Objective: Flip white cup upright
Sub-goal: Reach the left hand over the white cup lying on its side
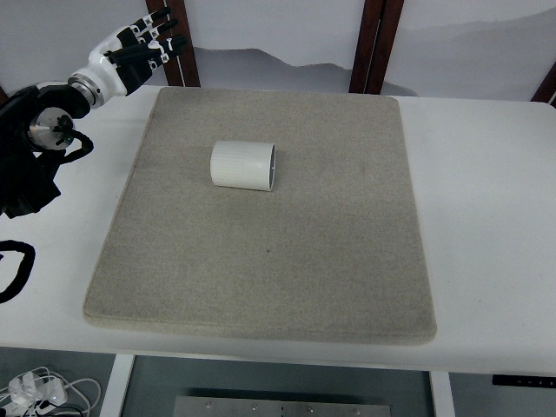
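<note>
White cup [244, 164] lies on its side on your grey mat [261, 287], while your left hand [139, 48] hovers at ten o'clock, fingers spread, holding nothing.

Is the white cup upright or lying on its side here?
On its side: the white cup lies on the grey mat, its open mouth facing right. The left hand is far off.

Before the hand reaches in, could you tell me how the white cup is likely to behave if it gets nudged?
The white cup lies on its side with its opening facing right, so it would probably roll sideways to the robot. The felt mat looks rough and may slow it. It appears rigid and fairly light.
</note>
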Controlling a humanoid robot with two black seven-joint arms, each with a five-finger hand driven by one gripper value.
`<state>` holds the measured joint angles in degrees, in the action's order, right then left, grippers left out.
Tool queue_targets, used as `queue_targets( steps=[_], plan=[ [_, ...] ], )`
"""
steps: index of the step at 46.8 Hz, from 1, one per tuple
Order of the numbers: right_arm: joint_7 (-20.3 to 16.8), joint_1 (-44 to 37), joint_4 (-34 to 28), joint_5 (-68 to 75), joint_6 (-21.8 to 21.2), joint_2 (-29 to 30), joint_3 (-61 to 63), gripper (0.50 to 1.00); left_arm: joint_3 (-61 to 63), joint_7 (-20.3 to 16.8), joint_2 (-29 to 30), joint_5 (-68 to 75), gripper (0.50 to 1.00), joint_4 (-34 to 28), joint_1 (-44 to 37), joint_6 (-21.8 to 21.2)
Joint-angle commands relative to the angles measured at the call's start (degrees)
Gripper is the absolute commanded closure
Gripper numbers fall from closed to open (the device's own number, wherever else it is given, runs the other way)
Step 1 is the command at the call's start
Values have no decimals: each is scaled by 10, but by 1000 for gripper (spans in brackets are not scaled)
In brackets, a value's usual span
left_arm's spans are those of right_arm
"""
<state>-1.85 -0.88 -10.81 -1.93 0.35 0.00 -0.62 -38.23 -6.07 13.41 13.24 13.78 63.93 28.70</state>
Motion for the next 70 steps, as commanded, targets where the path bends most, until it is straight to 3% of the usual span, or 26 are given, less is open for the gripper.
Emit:
queue_targets(
  steps=[1, 23, 33, 48, 70],
  plan=[
    [0, 0, 0, 0, 0, 0, 0, 548, 0, 0, 14, 53, 506, 27, 4, 0],
    [0, 0, 0, 0, 0, 0, 0, 548, 10, 2, 115, 438, 514, 317, -7, -4],
    [0, 0, 0, 0, 0, 0, 0, 548, 83, 13, 136, 493, 519, 403, 6, -8],
    [0, 0, 0, 0, 0, 0, 0, 548, 115, 46, 112, 584, 521, 423, 16, -15],
    [0, 0, 0, 0, 0, 0, 0, 548, 140, 50, 49, 668, 534, 396, 6, -54]
  ],
)
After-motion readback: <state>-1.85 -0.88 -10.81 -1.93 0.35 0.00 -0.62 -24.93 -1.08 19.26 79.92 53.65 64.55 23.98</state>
